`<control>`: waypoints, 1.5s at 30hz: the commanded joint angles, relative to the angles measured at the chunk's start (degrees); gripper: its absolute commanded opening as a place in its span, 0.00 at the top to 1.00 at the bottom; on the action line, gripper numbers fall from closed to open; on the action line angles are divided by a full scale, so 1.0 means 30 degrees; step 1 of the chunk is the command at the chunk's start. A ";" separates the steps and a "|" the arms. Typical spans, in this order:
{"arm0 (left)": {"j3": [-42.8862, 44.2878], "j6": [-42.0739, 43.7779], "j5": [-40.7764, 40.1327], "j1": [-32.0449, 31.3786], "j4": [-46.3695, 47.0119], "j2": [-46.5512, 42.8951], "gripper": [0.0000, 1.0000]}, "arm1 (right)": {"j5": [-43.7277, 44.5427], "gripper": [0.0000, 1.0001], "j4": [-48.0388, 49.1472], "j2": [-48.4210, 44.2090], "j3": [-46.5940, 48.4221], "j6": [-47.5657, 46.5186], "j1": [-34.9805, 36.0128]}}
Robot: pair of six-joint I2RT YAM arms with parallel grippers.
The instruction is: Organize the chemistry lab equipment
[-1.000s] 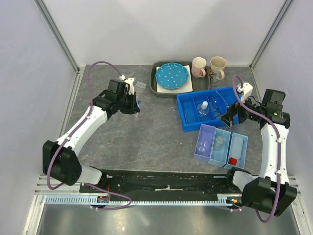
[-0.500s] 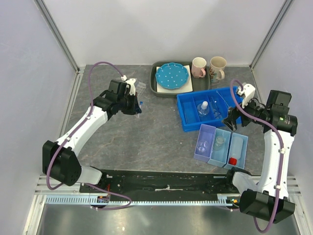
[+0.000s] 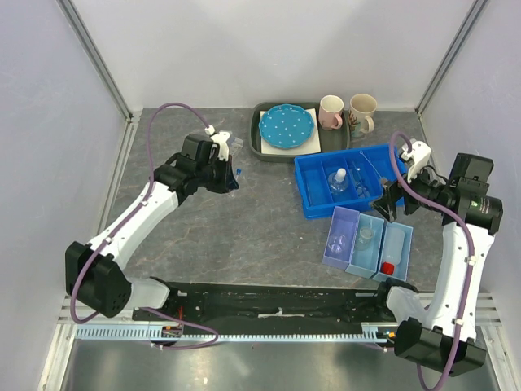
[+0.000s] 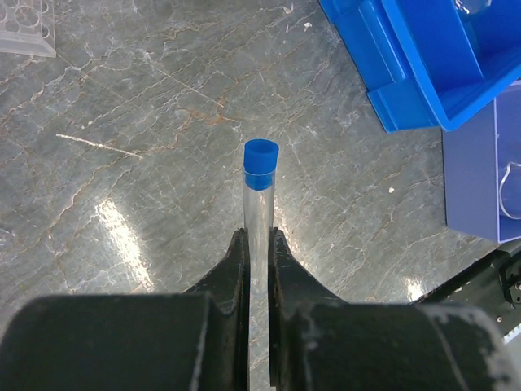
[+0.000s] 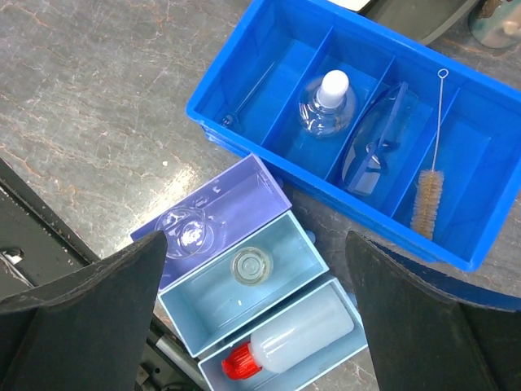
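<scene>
Blue-capped tube [image 4: 260,199] hangs above the counter [image 4: 122,106], clamped in the left pincer [image 4: 258,238] (right pincer [image 5: 252,244] spread wide over the blue tray [image 5: 326,189]); gripped on slick glass, it could slip or tilt loose.

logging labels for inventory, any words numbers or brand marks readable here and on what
No readable text anywhere in these views.
red-capped bottle: no label in view.
blue-capped tube: plain, no markings.
blue tray: no print.
mug on the far right: a pattern, too small to tell whether it holds letters.
</scene>
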 commanded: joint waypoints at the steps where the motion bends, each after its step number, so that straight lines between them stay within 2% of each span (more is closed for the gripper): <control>1: 0.0032 0.0663 0.0389 -0.0012 0.0848 -0.0857 0.98 | -0.0259 0.02 -0.0984 -0.0593 0.0862 -0.0688 -0.0048; 7: -0.0290 0.0780 0.2115 -0.0070 0.1667 -0.1120 0.98 | -0.0959 0.02 -0.1689 -0.1384 0.0483 -0.1625 -0.0048; 14: -0.2511 0.0782 0.3058 -0.0158 0.2898 -0.2641 0.98 | -0.4824 0.02 -0.1513 -0.0451 -0.1830 -0.4023 -0.0048; 18: -0.4593 -0.1175 0.3290 -0.0188 0.4504 -0.5067 0.98 | -0.7226 0.02 -0.1279 0.1452 -0.2827 -0.4995 0.0592; 20: -0.5617 -0.1999 0.3642 -0.0217 0.6140 -0.5629 0.98 | -0.7873 0.02 -0.2153 0.2596 -0.2887 -0.5752 0.0976; 22: -0.6147 -0.3054 0.3615 -0.0450 0.7142 -0.6360 0.98 | -0.9274 0.02 -0.3090 0.3356 -0.3092 -0.7131 0.1794; 26: -0.7436 -0.5075 0.3526 -0.0977 0.9662 -0.7213 0.98 | -1.0949 0.02 -0.3007 0.4676 -0.3151 -0.7310 0.4137; 30: -0.7732 -0.6744 0.3585 -0.1680 1.2325 -0.6864 0.98 | -1.1334 0.02 -0.3504 0.6579 -0.2306 -0.8275 0.6654; 35: -0.7703 -0.7597 0.2854 -0.2850 1.3943 -0.5868 0.98 | -1.0194 0.02 -0.5435 1.1176 0.0476 -1.0442 0.9175; 39: -0.8317 -0.8300 0.2092 -0.3234 1.4793 -0.6070 0.98 | -0.9315 0.02 -0.5586 1.3407 0.3111 -1.0211 0.9942; 40: -0.8463 -0.8331 0.1887 -0.3234 1.4851 -0.6130 0.98 | -0.9109 0.02 -0.5208 1.3758 0.3467 -0.9979 0.9971; 42: -0.8523 -0.8390 0.1711 -0.3264 1.4794 -0.6276 0.98 | -0.7334 0.02 -0.2906 1.3645 0.3850 -0.5313 1.0030; 43: -0.8494 -0.8419 0.1594 -0.3264 1.4735 -0.6306 0.98 | -0.5957 0.02 0.2969 1.2513 0.3387 -0.1548 1.0117; 44: -0.8407 -0.8419 0.1534 -0.3264 1.4590 -0.6306 0.98 | -0.3361 0.02 0.7088 1.1341 0.2396 0.2260 1.0669; 45: -0.8319 -0.8390 0.1505 -0.3264 1.4472 -0.6306 0.98 | -0.0812 0.02 1.0668 0.9937 -0.0282 0.6736 1.1110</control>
